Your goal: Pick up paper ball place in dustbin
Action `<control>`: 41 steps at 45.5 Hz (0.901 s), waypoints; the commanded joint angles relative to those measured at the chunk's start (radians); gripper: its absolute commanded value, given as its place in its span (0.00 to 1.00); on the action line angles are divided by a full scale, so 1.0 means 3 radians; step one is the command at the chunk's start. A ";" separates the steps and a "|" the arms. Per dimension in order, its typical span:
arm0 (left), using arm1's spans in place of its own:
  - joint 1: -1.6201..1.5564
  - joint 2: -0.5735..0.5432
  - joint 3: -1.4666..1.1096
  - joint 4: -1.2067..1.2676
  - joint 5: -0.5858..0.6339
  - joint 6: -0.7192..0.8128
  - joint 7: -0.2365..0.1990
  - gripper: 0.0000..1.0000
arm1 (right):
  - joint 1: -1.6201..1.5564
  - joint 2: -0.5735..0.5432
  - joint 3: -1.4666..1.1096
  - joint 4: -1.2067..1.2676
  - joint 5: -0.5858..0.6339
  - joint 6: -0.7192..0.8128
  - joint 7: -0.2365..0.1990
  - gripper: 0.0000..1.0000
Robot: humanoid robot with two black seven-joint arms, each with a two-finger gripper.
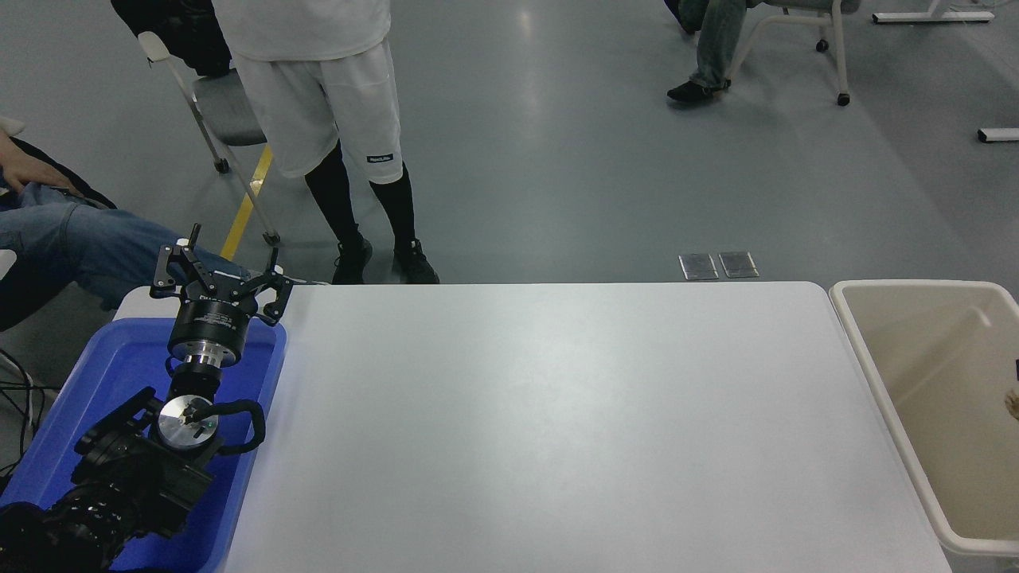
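The cream-beige dustbin (856, 334) stands off the table's right end, with its rim level with the tabletop. A tan crumpled bit, the paper ball (1013, 403), shows at the picture's right edge over the bin's inside and is mostly cut off. A dark sliver just above it at the edge looks like part of my right arm; the right gripper itself cannot be made out. My left arm is parked at the lower left, with its left gripper (227, 267) open and empty over the far end of the blue tray.
The bright blue tray (87, 398) lies at the table's left end under my left arm. The white table (541, 414) spans the middle. A person in white shorts stands at the far side, a seated person's legs show at the left, and chairs stand beyond.
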 commanded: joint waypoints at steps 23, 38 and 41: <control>0.0000 0.0000 0.0000 -0.0001 0.0000 0.0000 0.0000 0.99 | -0.0158 0.0337 0.0154 -0.0273 0.0324 -0.0382 0.0411 0.00; 0.0000 0.0000 0.0000 -0.0001 0.0000 0.0000 0.0000 0.99 | -0.0163 0.0332 0.0138 -0.0345 0.0299 -0.0561 0.0411 0.86; 0.0000 0.0000 0.0000 -0.0001 0.0000 0.0000 0.0000 0.99 | -0.0158 0.0337 0.0138 -0.0324 0.0299 -0.0576 0.0411 0.94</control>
